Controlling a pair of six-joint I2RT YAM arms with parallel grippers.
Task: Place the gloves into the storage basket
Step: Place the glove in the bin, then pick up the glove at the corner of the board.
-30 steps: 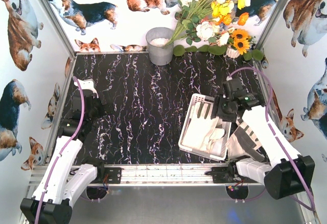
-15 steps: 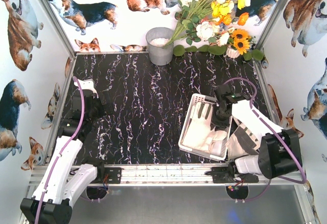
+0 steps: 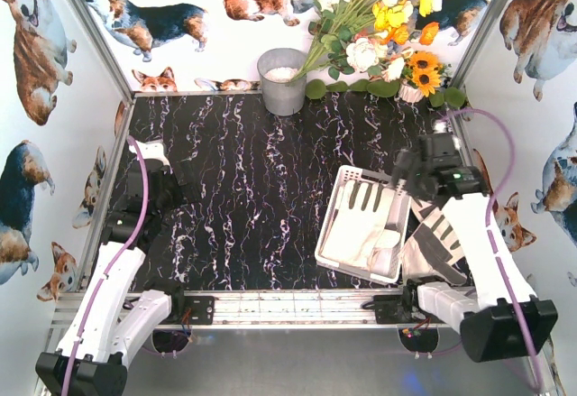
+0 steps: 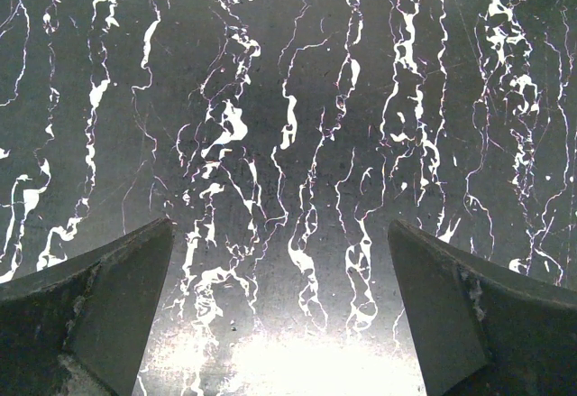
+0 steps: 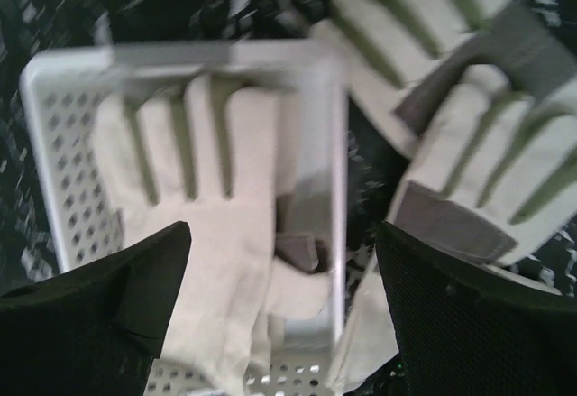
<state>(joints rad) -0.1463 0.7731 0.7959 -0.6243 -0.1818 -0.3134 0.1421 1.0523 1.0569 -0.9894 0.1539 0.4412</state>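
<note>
— Where are the gloves (image 5: 203,188)?
— Some lie in the storage basket (image 5: 338,188); the loose gloves (image 5: 478,170) sit on the desk (image 3: 252,198) just right of it, overlapping
— How will they handle?
— Light, limp, not slippery, I'd judge. Pinch a cuff or mid-palm, one layer. Your right fingers (image 5: 99,306) hang spread and empty above the basket's right rim; left fingers (image 4: 90,315) spread, empty, well left of it

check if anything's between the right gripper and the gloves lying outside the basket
Nothing visible does. The open right gripper hangs over the storage basket's right wall, and the loose gloves lie uncovered just beyond it.
</note>
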